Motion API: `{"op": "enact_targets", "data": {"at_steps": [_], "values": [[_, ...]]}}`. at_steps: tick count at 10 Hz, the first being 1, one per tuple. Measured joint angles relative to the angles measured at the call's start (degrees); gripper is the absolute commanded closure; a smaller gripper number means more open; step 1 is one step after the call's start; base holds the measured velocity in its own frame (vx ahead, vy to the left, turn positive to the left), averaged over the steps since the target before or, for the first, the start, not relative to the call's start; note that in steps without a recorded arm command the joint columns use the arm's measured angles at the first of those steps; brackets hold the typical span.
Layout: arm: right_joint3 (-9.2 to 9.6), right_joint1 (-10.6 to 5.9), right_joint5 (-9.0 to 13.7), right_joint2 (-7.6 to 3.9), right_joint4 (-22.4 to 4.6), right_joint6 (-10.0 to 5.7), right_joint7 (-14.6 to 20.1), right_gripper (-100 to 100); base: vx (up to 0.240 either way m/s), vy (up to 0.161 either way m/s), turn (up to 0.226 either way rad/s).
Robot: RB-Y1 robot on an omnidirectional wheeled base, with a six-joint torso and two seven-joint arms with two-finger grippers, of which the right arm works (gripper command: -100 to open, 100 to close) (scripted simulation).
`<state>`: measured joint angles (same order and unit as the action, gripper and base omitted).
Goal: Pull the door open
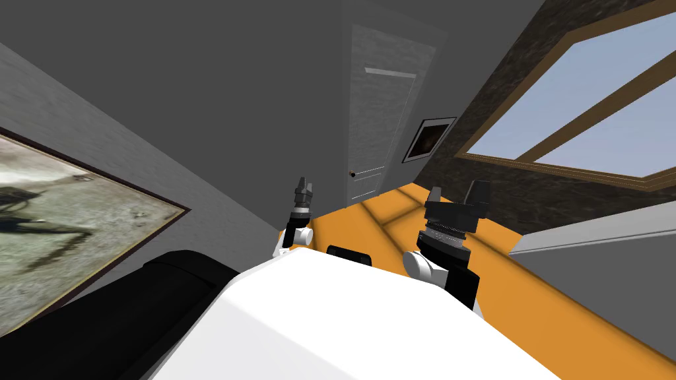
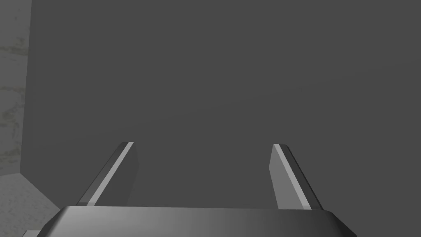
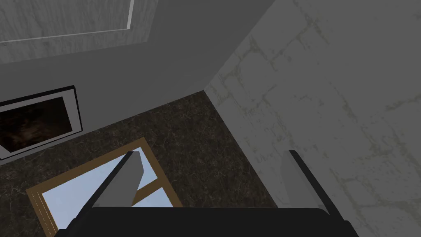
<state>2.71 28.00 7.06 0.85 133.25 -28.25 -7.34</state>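
The door (image 1: 383, 112) is a pale grey panelled leaf, shut, at the far end of the room, with a small dark handle (image 1: 353, 174) low on its left edge. My left gripper (image 1: 303, 187) is raised well short of the door, left of the handle. In the left wrist view the left gripper (image 2: 203, 144) is open, holds nothing and faces a flat dark grey wall. My right gripper (image 1: 455, 191) is raised to the right of the door's foot. It is open and empty in the right wrist view (image 3: 211, 154).
An orange floor (image 1: 396, 214) runs from me to the door. A large picture hangs on the left wall. A grey piece of furniture (image 1: 594, 244) stands on the right below a window (image 1: 594, 112). A small framed picture (image 1: 428, 138) hangs beside the door.
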Motion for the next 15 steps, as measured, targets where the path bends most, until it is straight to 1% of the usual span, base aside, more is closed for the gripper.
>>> {"op": "enact_targets", "data": {"at_steps": [1, 2, 3, 8, 10, 11, 12, 14, 15], "values": [[-0.32, -0.77, -0.1, -0.48, -1.6, -0.61, -0.5, -100, 0.082, 0.005, 0.065], [-0.42, -1.09, -0.3, -0.82, -2.5, -0.51, -1.3, -100, 0.101, 0.006, 0.042], [-0.19, -1.50, -0.6, -1.05, -4.0, -0.92, -2.3, -100, 0.093, 0.005, 0.050], [0.11, -3.59, -1.9, -2.02, -9.2, -1.51, -6.7, -100, 0.073, -0.006, 0.042], [0.08, -4.60, -2.4, -2.57, -12.2, -2.31, -8.5, -100, 0.091, -0.002, 0.056], [0.12, -4.84, -2.7, -2.85, -13.2, -2.46, -9.5, -100, 0.088, -0.008, 0.071], [0.25, -5.65, -3.1, -2.91, -15.0, -2.82, -10.7, -100, 0.094, -0.007, 0.051], [0.43, -6.53, -3.8, -3.35, -17.9, -3.64, -13.0, -100, 0.077, -0.002, 0.035], [0.35, -7.01, -3.9, -3.48, -19.0, -3.81, -13.6, -100, 0.056, -0.010, 0.046]]}}
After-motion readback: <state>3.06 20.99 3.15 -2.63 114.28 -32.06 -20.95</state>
